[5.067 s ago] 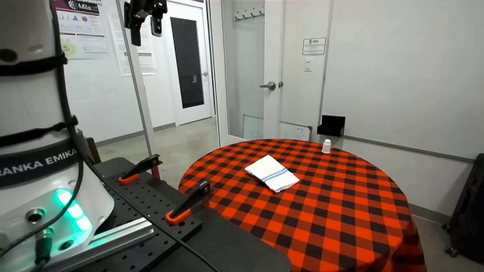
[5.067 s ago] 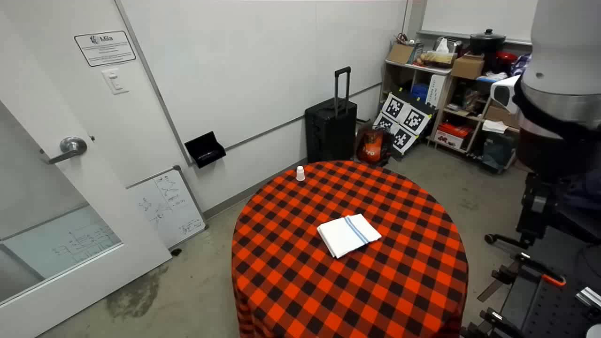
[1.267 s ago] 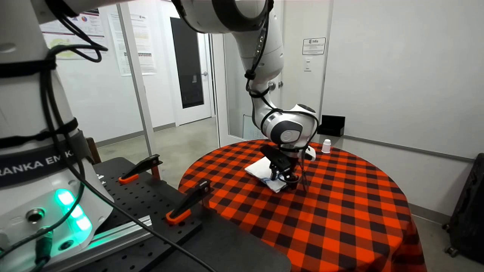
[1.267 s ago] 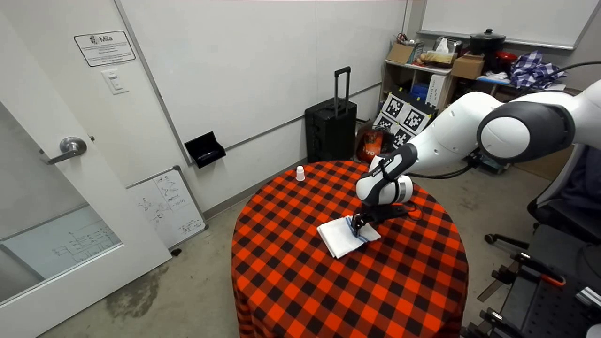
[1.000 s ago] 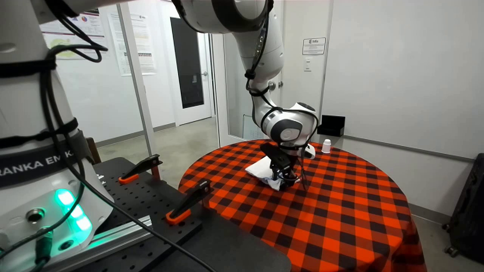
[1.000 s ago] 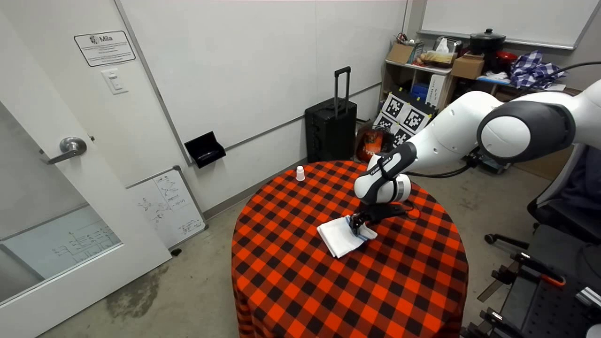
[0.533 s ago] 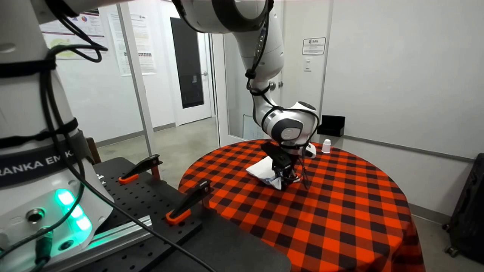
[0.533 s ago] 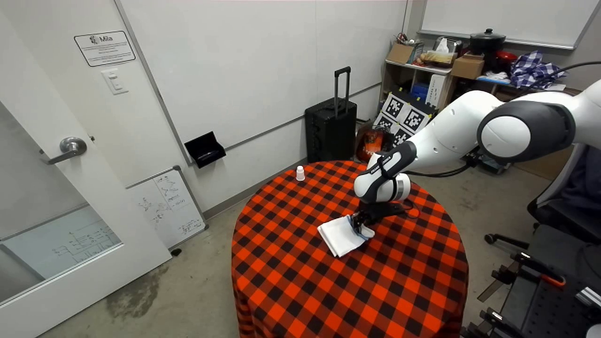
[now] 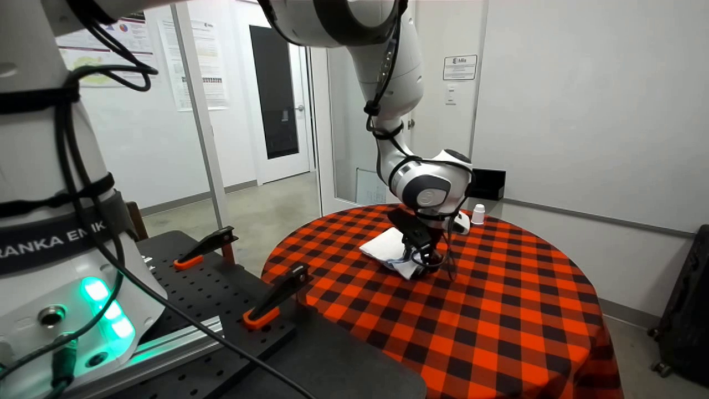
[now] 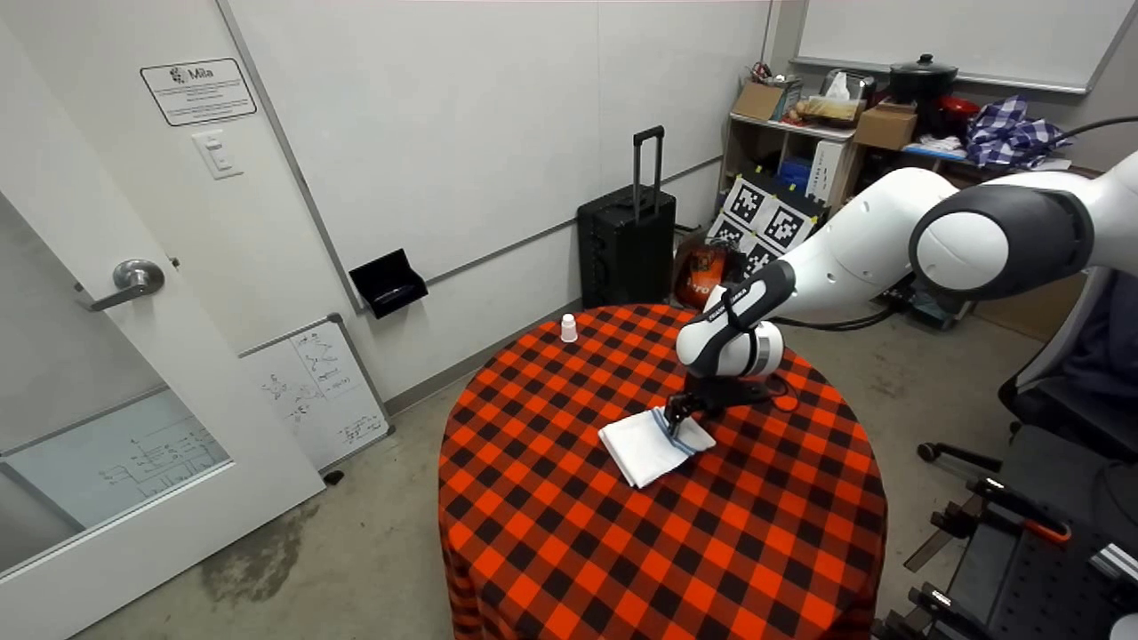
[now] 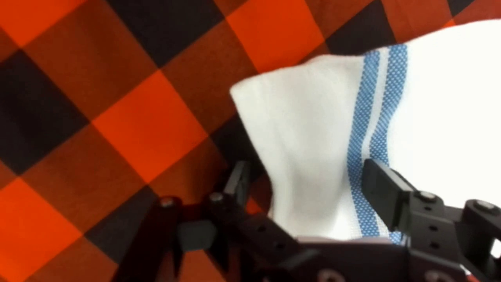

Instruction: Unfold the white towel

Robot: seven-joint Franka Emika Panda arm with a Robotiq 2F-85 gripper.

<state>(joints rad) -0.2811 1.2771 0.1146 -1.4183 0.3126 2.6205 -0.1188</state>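
We judged the white towel (image 11: pixel 307 113) light, limp, best pinched at the edge our wide-spread, empty gripper (image 11: pixel 306 166) straddled.

The arm (image 10: pixel 858 238) is outstretched and bent, its tool (image 11: pixel 305 168) pointing down with fingers (image 11: pixel 380 192) spread apart.

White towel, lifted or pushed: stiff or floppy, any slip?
Probably floppy: the white towel has blue stripes that curve near the gripper. It may lift as several layers; its edge looks stacked. Pushed, it might bunch rather than glide, lying cloth on cloth on the checked tablecloth.
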